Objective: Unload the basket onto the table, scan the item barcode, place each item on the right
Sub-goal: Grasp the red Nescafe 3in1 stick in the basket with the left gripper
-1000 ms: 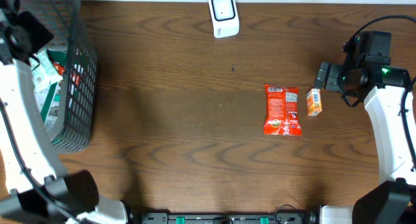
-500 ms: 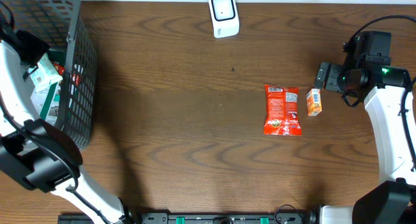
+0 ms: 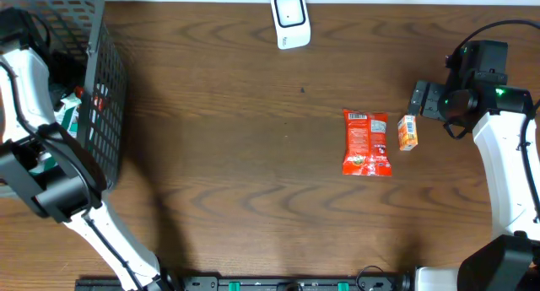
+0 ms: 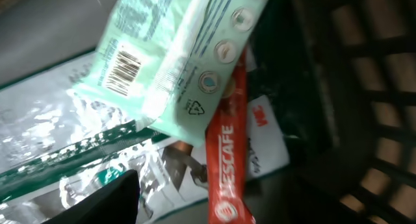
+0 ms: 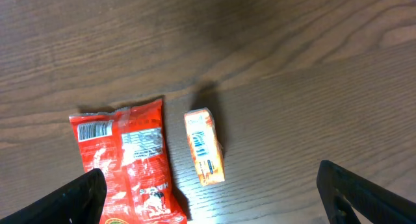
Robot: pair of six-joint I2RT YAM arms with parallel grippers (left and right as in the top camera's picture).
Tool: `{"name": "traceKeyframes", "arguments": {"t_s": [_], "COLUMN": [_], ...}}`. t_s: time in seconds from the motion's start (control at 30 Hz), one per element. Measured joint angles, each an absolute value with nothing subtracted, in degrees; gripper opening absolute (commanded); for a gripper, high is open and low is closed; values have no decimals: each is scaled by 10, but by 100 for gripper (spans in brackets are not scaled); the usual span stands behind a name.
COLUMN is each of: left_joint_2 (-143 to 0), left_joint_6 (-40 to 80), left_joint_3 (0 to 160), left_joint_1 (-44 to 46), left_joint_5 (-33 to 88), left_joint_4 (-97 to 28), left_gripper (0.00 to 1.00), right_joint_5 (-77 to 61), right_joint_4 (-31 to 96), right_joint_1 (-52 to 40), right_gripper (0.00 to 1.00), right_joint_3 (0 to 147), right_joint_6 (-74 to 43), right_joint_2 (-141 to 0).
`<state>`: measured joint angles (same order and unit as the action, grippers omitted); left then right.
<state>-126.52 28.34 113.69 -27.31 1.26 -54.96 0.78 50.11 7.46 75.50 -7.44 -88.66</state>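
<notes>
Nearest the robot, the wooden counter [image 3: 236, 181] carries a red snack packet [image 3: 366, 142] lying flat, well apart from the black mesh basket [image 3: 108, 97] on the left arm's side, its barcode end turned toward the far edge. A small orange carton [image 3: 407, 132] lies on its side a narrow gap farther from the basket than the packet, not touching it. Just beyond the carton, and farther again from the basket, the right fingers [image 5: 71, 198] hang above the counter spread wide apart, with nothing between them. The left arm [image 3: 21, 80] reaches down inside the basket. There the left fingers [image 4: 110, 201] stand apart, though only one dark tip shows clearly, and they clamp nothing. Below them in the basket a mint-green pack [image 4: 175, 55] lies tilted with its barcode [image 4: 123, 67] facing up. It overlaps a red Nescafe stick [image 4: 227, 165] and shiny silver-and-green wrappers [image 4: 58, 152]. At the counter's far edge, well clear of the basket toward the middle, sits the white scanner [image 3: 291, 19].
</notes>
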Motion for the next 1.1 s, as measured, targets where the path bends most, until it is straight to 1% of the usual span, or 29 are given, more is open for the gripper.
{"name": "traceKeyframes", "arguments": {"t_s": [0.07,0.1,0.13,0.2,0.33,0.43,0.5,0.67,0.7,0.77,0.8,1.1], "left_joint_2": [-1282,-1288,-1296,-1308,-1327,-1332,-1332,-1332,-1332,-1332,-1332,-1313], "left_joint_6": [284,285,285,284,284,285,285,285,285,286,284,285], "left_joint_3": [1137,1137,1137,1137,1137,1137,1137,1137,1137,1137,1137,1137], "left_joint_1": [-272,-272,-271,-268,-264,-262,-262,-262,-262,-262,-262,-270], "left_joint_5": [12,12,12,12,13,12,12,12,12,12,12,15], "left_joint_4": [-547,-545,-540,-539,-539,-540,-541,-559,-562,-568,-570,-583], "left_gripper": [70,64,62,56,40,37,32,33,31,10,7,7], "right_joint_5": [8,8,8,8,8,8,8,8,8,8,8,8], "right_joint_4": [501,501,501,501,501,501,501,501,501,501,501,501], "right_joint_1": [75,75,75,75,75,75,75,75,75,75,75,75], "right_gripper": [99,99,99,99,99,99,99,99,99,99,99,99], "right_joint_3": [755,755,755,755,755,755,755,755,755,755,755,755], "right_joint_6": [-74,-74,-74,-74,-74,-74,-74,-74,-74,-74,-74,-74], "right_joint_2": [-887,-887,-887,-887,-887,-887,-887,-887,-887,-887,-887,-887]}}
